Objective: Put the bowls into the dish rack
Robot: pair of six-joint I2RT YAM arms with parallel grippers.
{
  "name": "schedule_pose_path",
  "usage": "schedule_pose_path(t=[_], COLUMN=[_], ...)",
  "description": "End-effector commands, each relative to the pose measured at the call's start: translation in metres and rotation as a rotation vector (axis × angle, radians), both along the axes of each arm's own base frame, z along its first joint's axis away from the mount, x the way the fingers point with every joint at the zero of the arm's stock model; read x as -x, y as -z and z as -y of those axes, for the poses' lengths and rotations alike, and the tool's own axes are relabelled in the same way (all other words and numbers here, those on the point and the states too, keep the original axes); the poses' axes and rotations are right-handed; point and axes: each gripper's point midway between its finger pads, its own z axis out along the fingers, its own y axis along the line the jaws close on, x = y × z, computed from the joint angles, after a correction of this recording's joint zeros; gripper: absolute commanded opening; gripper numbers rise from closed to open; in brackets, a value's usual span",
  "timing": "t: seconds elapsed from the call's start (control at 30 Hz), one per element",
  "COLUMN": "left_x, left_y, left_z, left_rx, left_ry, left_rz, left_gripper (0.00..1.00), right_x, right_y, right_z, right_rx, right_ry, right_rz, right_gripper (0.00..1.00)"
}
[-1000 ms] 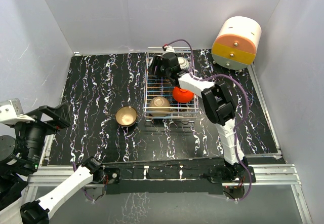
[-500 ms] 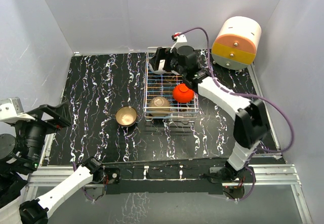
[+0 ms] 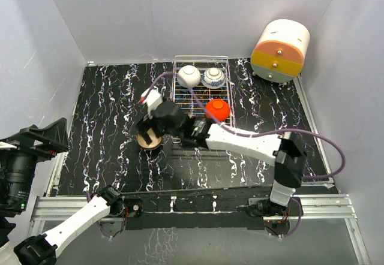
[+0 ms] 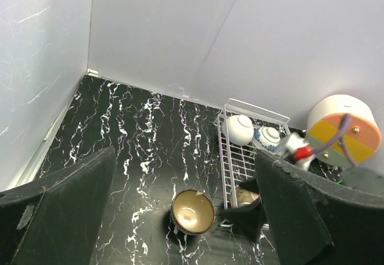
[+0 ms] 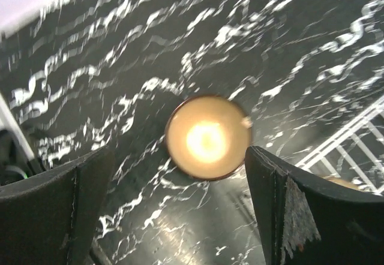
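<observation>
bowls seen from above: the white bowl [image 3: 188, 76] and red bowl [image 3: 216, 110] sat in the dish rack [image 3: 195, 100], a dark-rimmed bowl [image 3: 146, 141] on the table [image 3: 108, 109] just left of it under the right gripper [image 3: 151, 133]; the left wrist showed the left gripper [image 4: 185, 157] spread wide and empty; the right wrist showed the right gripper's jaws parted above that bowl.

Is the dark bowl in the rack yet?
No, the dark bowl with the tan inside stands upright on the table, just left of the dish rack and outside its wires.
</observation>
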Motion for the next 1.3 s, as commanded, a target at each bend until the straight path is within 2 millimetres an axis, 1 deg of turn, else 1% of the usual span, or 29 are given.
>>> schedule_pose_path(t=[0.0, 0.07, 0.13, 0.23, 0.3, 0.33, 0.4, 0.47, 0.5, 0.53, 0.6, 0.93, 0.97, 1.03, 1.07, 1.1, 1.17, 1.27], left_x=[0.006, 0.009, 0.010, 0.013, 0.014, 0.014, 0.015, 0.015, 0.015, 0.016, 0.016, 0.017, 0.016, 0.016, 0.016, 0.016, 0.016, 0.015], left_y=[-0.001, -0.001, 0.001, 0.004, 0.005, 0.006, 0.008, 0.009, 0.010, 0.010, 0.012, 0.017, 0.017, 0.018, 0.018, 0.017, 0.017, 0.016], left_z=[-0.001, -0.002, -0.003, -0.006, -0.006, -0.007, -0.007, -0.008, -0.008, -0.009, -0.011, -0.013, -0.013, -0.013, -0.013, -0.013, -0.013, -0.013], left_rx=[0.018, 0.025, 0.030, 0.038, 0.041, 0.042, 0.042, 0.043, 0.043, 0.046, 0.047, 0.045, 0.045, 0.046, 0.046, 0.047, 0.046, 0.046], left_ry=[0.020, 0.023, 0.024, 0.022, 0.021, 0.021, 0.019, 0.014, 0.012, 0.011, 0.006, -0.004, -0.006, -0.007, -0.006, -0.006, -0.008, -0.008], left_rz=[0.003, 0.005, 0.005, 0.003, 0.002, 0.000, -0.001, -0.002, -0.003, -0.001, -0.001, -0.013, -0.014, -0.014, -0.014, -0.012, -0.013, -0.016], left_gripper=[0.97, 0.97, 0.97, 0.97, 0.97, 0.97, 0.97, 0.97, 0.97, 0.97, 0.97, 0.97, 0.97, 0.97, 0.97, 0.97, 0.97, 0.97], right_x=[0.027, 0.037, 0.041, 0.039, 0.038, 0.037, 0.035, 0.033, 0.033, 0.032, 0.030, 0.016, 0.015, 0.012, 0.011, 0.011, 0.011, 0.012], right_y=[0.031, 0.050, 0.066, 0.083, 0.092, 0.099, 0.106, 0.119, 0.124, 0.129, 0.136, 0.160, 0.162, 0.166, 0.167, 0.168, 0.166, 0.162], right_z=[-0.026, -0.038, -0.045, -0.052, -0.055, -0.057, -0.060, -0.062, -0.062, -0.062, -0.062, -0.061, -0.061, -0.061, -0.060, -0.061, -0.061, -0.061], right_rx=[0.165, 0.224, 0.269, 0.317, 0.348, 0.365, 0.383, 0.407, 0.416, 0.423, 0.428, 0.431, 0.432, 0.431, 0.432, 0.430, 0.421, 0.405], right_ry=[-0.090, -0.146, -0.184, -0.223, -0.247, -0.258, -0.267, -0.282, -0.288, -0.291, -0.291, -0.302, -0.300, -0.296, -0.295, -0.297, -0.297, -0.302], right_rz=[0.042, 0.040, 0.035, 0.051, 0.062, 0.067, 0.071, 0.060, 0.056, 0.051, 0.042, -0.001, -0.003, -0.009, -0.013, -0.015, -0.017, -0.017], right_gripper=[0.91, 0.86, 0.81, 0.79, 0.76, 0.75, 0.75, 0.74, 0.72, 0.67, 0.57, 0.53, 0.51, 0.40, 0.37, 0.36, 0.30, 0.19])
